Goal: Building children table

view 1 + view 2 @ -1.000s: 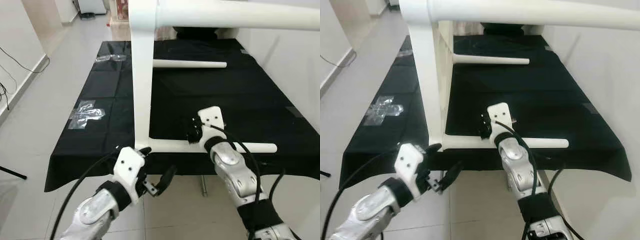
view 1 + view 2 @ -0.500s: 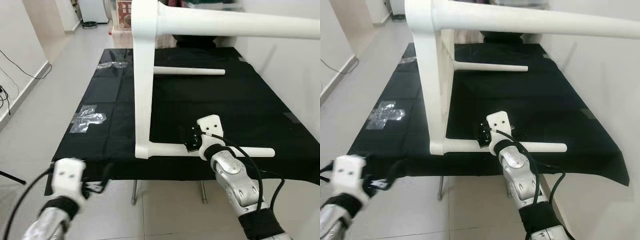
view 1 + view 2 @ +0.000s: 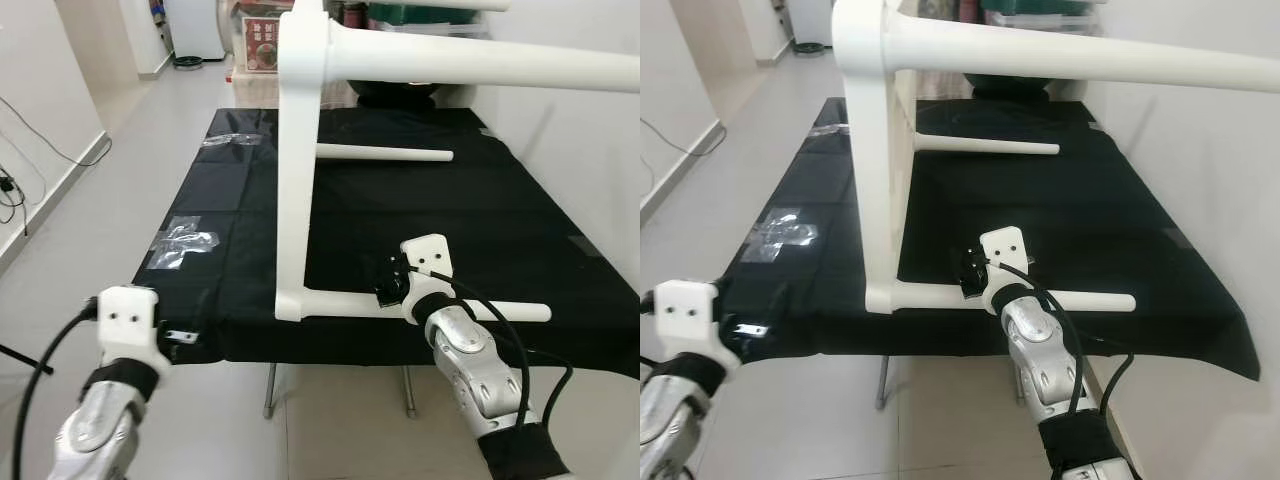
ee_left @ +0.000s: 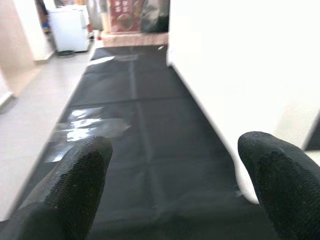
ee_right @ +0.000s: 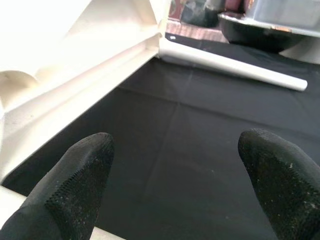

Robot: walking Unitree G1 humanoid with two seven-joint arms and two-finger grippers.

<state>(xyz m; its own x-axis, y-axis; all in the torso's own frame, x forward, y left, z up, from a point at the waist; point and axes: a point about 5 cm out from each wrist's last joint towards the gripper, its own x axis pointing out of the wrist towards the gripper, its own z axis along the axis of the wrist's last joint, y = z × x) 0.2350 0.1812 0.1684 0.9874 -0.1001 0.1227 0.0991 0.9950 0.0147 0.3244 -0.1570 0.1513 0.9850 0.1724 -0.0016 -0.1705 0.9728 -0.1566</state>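
Left eye view: your white children's table [image 3: 300, 190] sits partly built on the black-covered counter [image 3: 480, 220], lying on its side. One leg runs along the counter's near edge, another sticks out overhead toward the right. A white leg [image 3: 385, 153] lies further back on the counter, attached to the table frame.

Right claw [image 3: 388, 283] is at the near-edge leg, about mid-length. Right wrist view has both fingers [image 5: 75, 185] spread wide over the black cloth, nothing pinched between them, with the table's white underside just beside one finger.

Left claw [image 3: 185, 337] hangs at the counter's near left corner, off the table frame. Left wrist view shows its fingers [image 4: 75, 180] spread too, empty, looking along the cloth with the white panel close on one side.

Crinkled clear plastic wrap [image 3: 180, 240] lies on the counter's left side, and another piece [image 3: 232, 138] sits at the far left corner.
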